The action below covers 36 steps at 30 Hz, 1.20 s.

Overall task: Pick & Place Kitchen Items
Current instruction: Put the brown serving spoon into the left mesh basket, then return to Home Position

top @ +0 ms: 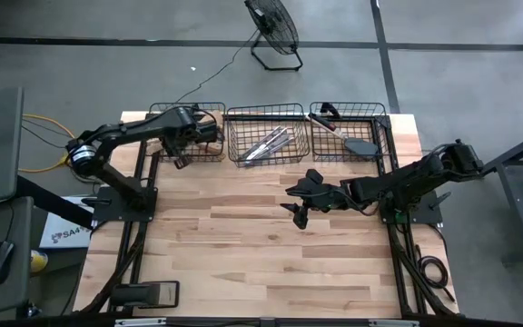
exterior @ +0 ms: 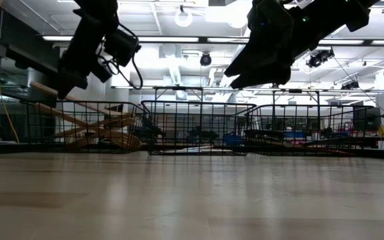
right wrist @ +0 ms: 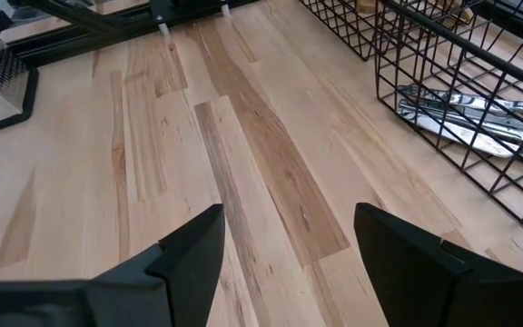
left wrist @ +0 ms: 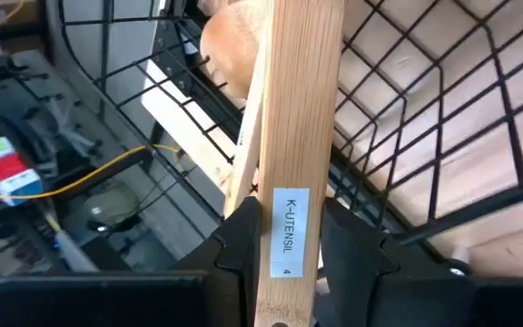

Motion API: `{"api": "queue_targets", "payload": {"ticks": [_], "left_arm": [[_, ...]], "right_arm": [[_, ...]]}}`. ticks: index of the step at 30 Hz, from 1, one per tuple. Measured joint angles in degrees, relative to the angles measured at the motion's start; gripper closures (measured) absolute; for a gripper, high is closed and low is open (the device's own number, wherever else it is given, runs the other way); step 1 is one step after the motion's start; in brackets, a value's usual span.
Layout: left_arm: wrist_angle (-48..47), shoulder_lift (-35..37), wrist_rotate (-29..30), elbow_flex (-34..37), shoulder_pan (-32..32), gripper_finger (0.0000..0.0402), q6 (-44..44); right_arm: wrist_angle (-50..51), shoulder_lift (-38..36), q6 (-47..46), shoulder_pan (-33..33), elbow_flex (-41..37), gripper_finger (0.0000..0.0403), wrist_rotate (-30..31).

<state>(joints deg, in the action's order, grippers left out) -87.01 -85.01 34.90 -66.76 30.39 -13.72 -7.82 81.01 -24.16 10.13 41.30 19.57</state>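
**Left gripper holds a wooden utensil over the left basket; right gripper hangs open above the table**

Seen from above, a light wooden table (top: 243,263) carries three black wire baskets in a row along its far edge. The left arm reaches over the left basket (top: 209,111). Its left gripper (left wrist: 284,232) is clamped on a flat light wooden utensil (left wrist: 293,136), whose handle runs between the two dark fingers (left wrist: 234,241) and bears a small white label reading "K-UTENSIL 4". The utensil stretches forward from the gripper, past the basket's wire wall. Just beyond it, deeper in the basket, a rounded wooden spoon bowl (left wrist: 230,41) shows. In the low view, more wooden utensils (exterior: 89,127) lie crossed in this basket, below the left gripper (exterior: 69,83).

The right gripper (top: 300,202) hangs above bare tabletop, on the near side of the middle basket (top: 266,113), well apart from the left gripper. Its fingers (right wrist: 193,250) are spread wide with nothing between them; only wood grain shows in the gap. In the low view it hangs clear of the table surface.

Ahead of the right gripper, the middle basket holds several silver metal knives (top: 266,145), lying side by side; the right wrist view shows them (right wrist: 479,113) through the wire. Off to the right gripper's side, the right basket (top: 348,111) holds a black turner (top: 363,145) and a utensil with a red part (top: 320,121) beside it.

A black floor fan (top: 272,32) stands on the grey floor beyond the table.
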Motion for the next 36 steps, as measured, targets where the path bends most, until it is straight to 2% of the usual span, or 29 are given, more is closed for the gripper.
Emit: {"api": "queue_targets", "payload": {"ticks": [14,19,22,28,36], "left_arm": [[2.70,-4.08,1.92,0.00,0.00,0.0313,-0.01],[2.62,-4.09,1.97,0.00,-0.02,0.0228,0.07],[2.44,-4.05,2.09,0.00,-0.02,0.0192,0.44],[0.68,-3.48,2.12,0.00,-0.02,0.0177,0.44],[0.46,2.38,2.29,0.00,-1.95,0.0175,0.16]], "right_arm": [[0.22,0.00,-0.02,0.02,-0.01,0.0164,-0.02],[0.38,0.00,-0.02,0.00,-0.02,0.0164,-0.02],[0.38,0.00,-0.02,0.01,-0.02,0.0164,-0.02],[0.58,0.00,-0.13,0.02,-0.02,0.0164,-0.02],[0.72,0.00,-0.07,0.01,-0.02,0.0164,-0.02]]}}
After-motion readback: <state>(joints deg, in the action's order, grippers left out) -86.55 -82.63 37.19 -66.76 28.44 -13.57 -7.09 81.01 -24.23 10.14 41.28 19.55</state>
